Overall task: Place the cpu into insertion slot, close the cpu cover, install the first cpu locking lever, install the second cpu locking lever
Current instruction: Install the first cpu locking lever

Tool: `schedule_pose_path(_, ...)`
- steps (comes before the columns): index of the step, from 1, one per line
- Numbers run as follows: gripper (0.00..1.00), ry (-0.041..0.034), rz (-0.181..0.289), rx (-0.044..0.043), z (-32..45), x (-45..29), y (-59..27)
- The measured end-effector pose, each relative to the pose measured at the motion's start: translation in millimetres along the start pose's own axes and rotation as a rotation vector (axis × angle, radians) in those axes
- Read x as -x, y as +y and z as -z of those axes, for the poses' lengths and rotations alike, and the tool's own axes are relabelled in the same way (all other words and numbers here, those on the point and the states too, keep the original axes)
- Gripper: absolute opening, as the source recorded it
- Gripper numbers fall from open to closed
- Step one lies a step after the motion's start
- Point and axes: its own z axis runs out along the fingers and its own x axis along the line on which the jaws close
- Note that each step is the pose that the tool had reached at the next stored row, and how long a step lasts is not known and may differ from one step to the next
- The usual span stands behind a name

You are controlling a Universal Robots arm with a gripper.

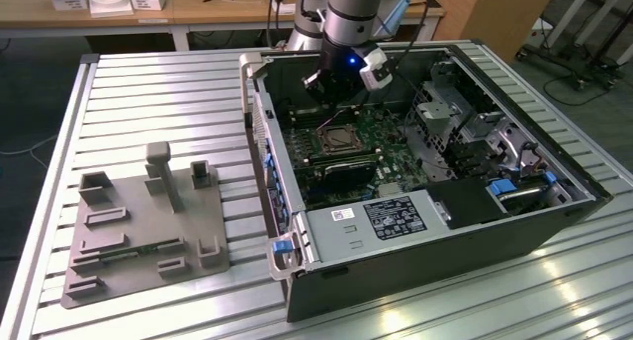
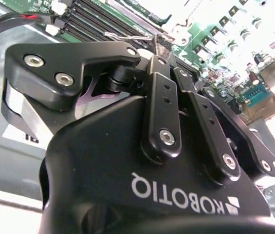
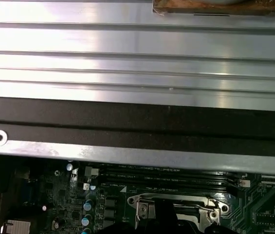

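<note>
CPU (image 1: 342, 138) seated in the socket, gripper (image 1: 336, 97) hanging over it.
Exterior view: the arm drops near-vertical into the open case (image 1: 445, 240), wrist pointing down at the motherboard (image 1: 396, 125), gripper close above the socket. Cover (image 1: 321, 140) looks flat around the CPU. First wrist view: cover frame (image 3: 142, 207) sits on the board, with the dark gripper over its middle. Second wrist view: gripper tip is just beside a thin wire lever (image 2: 127, 35). Jaw state: shut, holding nothing. Grey fixture (image 1: 138, 229) sits well apart on the slatted table (image 1: 148, 95), at the exterior view's left.
</note>
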Motion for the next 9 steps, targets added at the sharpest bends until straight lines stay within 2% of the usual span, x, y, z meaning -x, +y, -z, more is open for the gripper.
schedule_pose_path(3,0.10,0.0000,0.000,-0.0007,-3.5,0.0,-0.3)
schedule_pose_path(9,0.10,0.0000,0.000,-0.0008,-4.0,0.0,-0.3)
